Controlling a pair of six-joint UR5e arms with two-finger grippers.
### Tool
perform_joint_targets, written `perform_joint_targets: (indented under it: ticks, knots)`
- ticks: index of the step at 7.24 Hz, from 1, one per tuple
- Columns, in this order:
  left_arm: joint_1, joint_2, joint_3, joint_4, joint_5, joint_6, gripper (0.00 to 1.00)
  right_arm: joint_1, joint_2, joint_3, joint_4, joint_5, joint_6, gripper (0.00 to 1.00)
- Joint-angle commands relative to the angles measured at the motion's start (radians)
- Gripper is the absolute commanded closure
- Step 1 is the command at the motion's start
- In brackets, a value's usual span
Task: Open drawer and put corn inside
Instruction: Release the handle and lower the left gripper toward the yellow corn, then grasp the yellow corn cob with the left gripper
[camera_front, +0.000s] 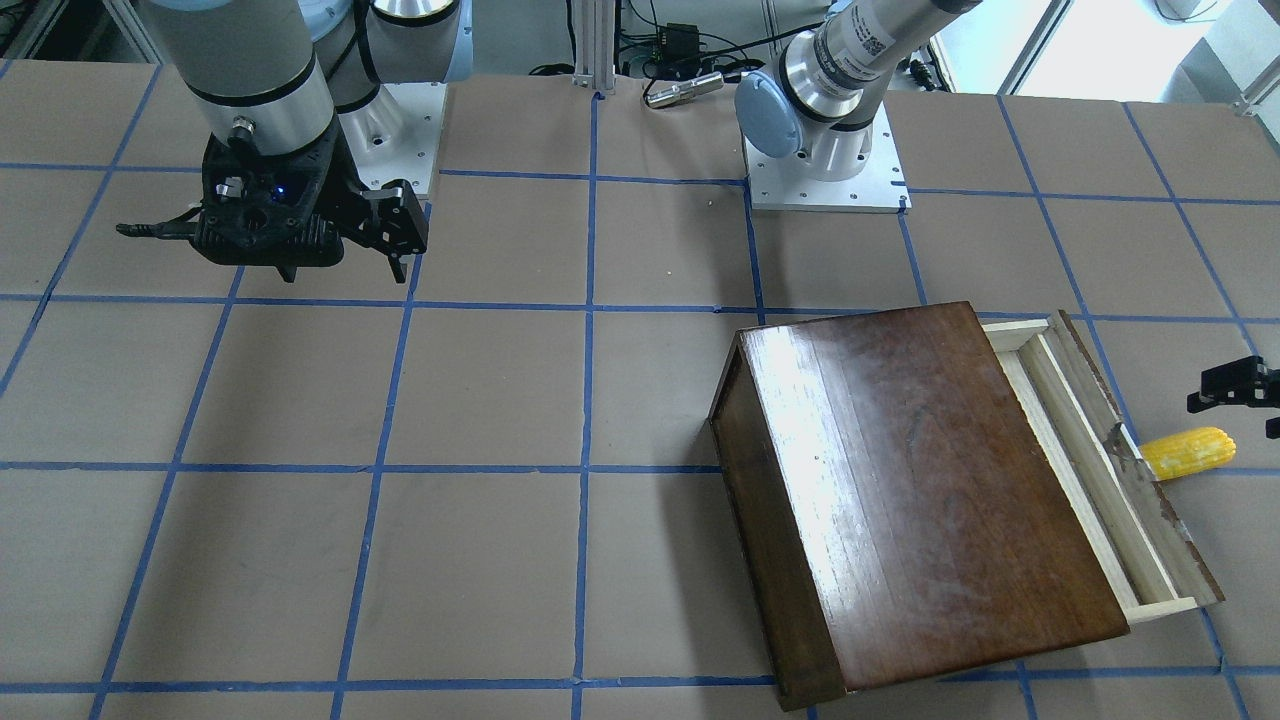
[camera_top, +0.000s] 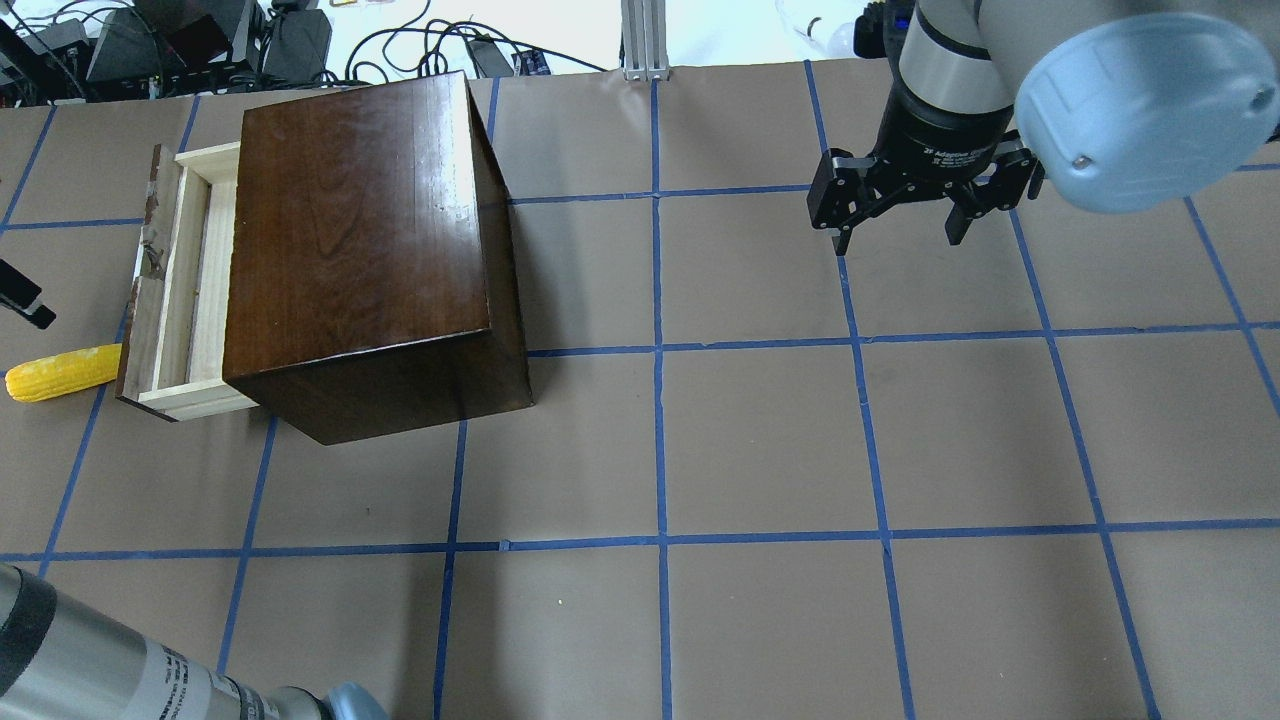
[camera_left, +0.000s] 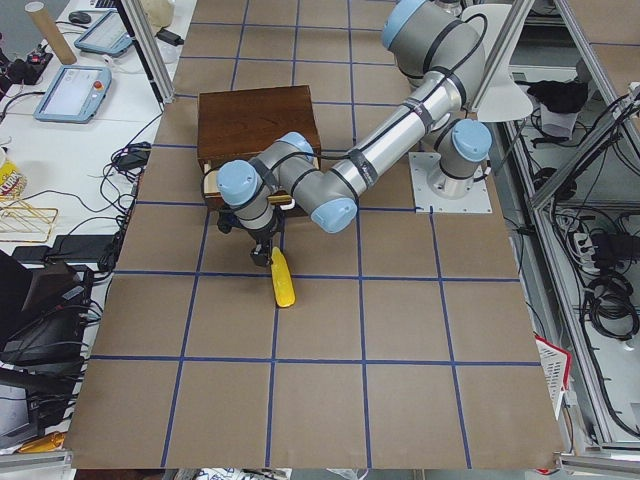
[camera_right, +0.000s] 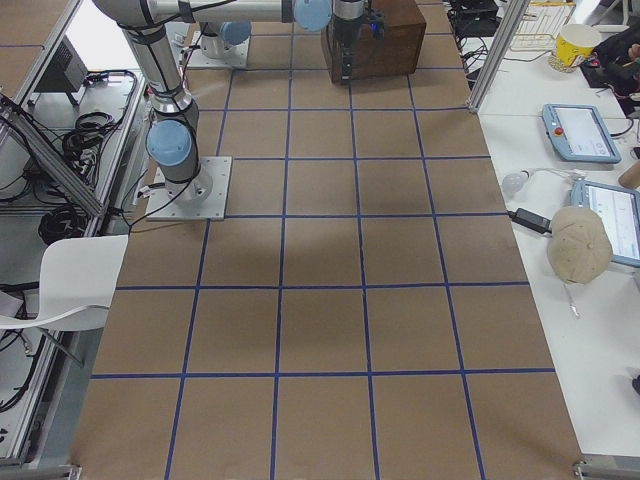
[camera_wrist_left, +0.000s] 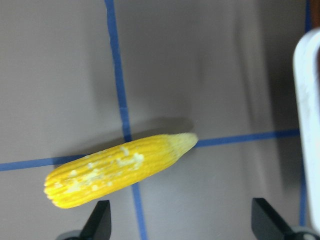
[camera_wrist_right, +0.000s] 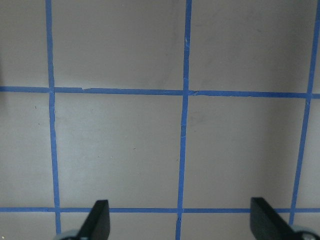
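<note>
Currently listed, item one: the corn (camera_wrist_left: 115, 170), a small yellow cob with ridged kernel rows, blunt at one end and tapered to a pale tip at the other. It lies flat on the table (camera_front: 500, 400), outside the drawer (camera_front: 1080, 480), with its tip towards the dark front panel. Whether tip and panel touch cannot be told.

Handling, as judged:
- Likely light, and stiff enough to take a firm pinch.
- The rounded body may roll, and the ridges may let smooth pads slide along its length.
- Best taken across the thick middle, fingers on either side of the long axis. The tapered tip offers little to hold.

Item two: the drawer, a shallow tray with pale wood sides, stands pulled partly out of the glossy dark-brown cabinet (camera_top: 360, 220). The opening shown is narrow, so the cob would probably go in lengthwise, parallel to the front panel.

Item three: the left gripper (camera_wrist_left: 181, 221) hangs over the corn with its jaws spread wide and nothing between them. The cob sits off towards one finger rather than centred.

Item four: the right gripper (camera_top: 897, 238) hovers over bare table well apart from the cabinet, its jaws likewise released and empty.
</note>
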Motion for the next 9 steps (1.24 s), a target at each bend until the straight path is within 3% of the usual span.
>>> perform_joint_targets:
  ticks: [1, 3, 6, 7, 8, 9]
  knots:
    - [0.007, -0.025, -0.068, 0.148, 0.102, 0.232, 0.0, 0.0, 0.0, 0.0, 0.0, 0.0, 0.0, 0.0]
    - [0.007, -0.038, -0.14, 0.29, 0.106, 0.294, 0.0, 0.0, 0.0, 0.0, 0.0, 0.0, 0.0, 0.0]
    - [0.01, -0.058, -0.153, 0.292, 0.093, 0.553, 0.0, 0.0, 0.0, 0.0, 0.0, 0.0, 0.0, 0.0]
    - [0.01, -0.077, -0.147, 0.316, 0.062, 0.591, 0.0, 0.0, 0.0, 0.0, 0.0, 0.0, 0.0, 0.0]
    - [0.012, -0.091, -0.151, 0.363, -0.069, 0.619, 0.0, 0.0, 0.0, 0.0, 0.0, 0.0, 0.0, 0.0]
    - [0.013, -0.099, -0.153, 0.365, -0.083, 0.663, 0.0, 0.0, 0.0, 0.0, 0.0, 0.0, 0.0, 0.0]
